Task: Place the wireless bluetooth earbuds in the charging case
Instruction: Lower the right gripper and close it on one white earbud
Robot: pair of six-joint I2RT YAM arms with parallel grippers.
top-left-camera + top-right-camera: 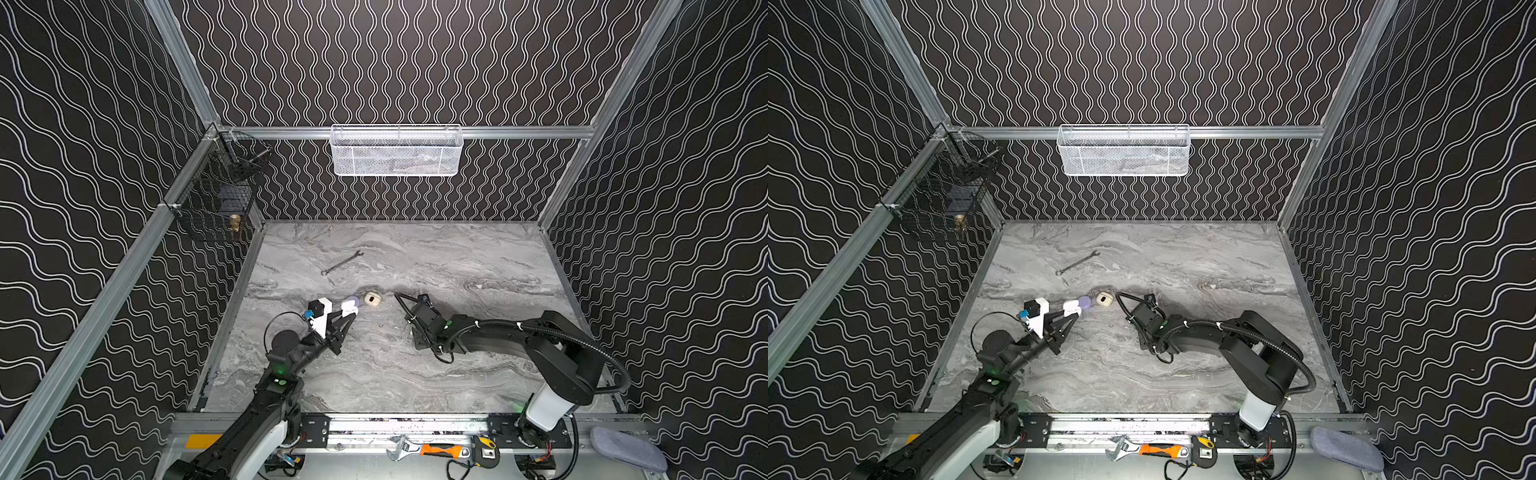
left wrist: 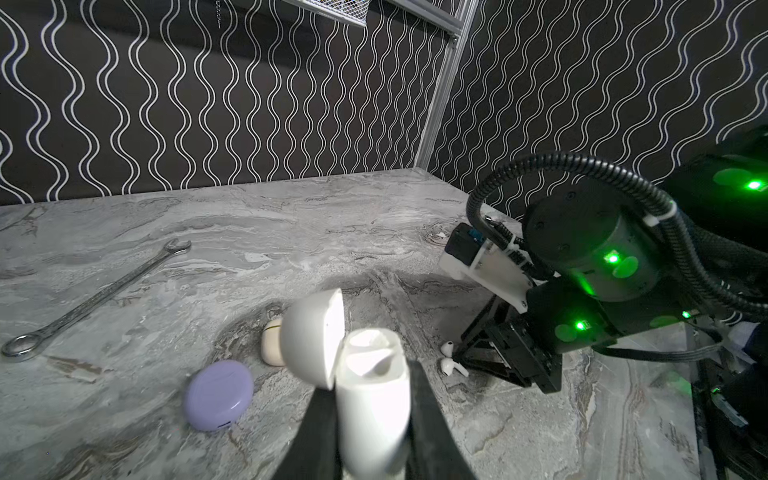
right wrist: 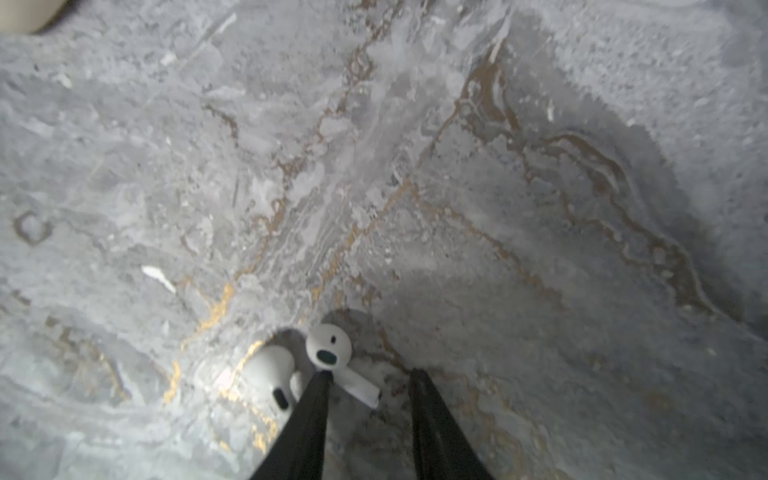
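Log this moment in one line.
left tool: shut on open white plastic charging case | right tool: open, straddling stem of white plastic earbud on grey marble table | second white earbud: loose beside it

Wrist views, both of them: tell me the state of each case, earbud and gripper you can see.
white charging case: lid open, held
left gripper: shut on the white charging case
lilac case: closed, lying on the table
beige case: closed, on the table
white earbuds: both loose on the table
right gripper: open, astride one earbud's stem
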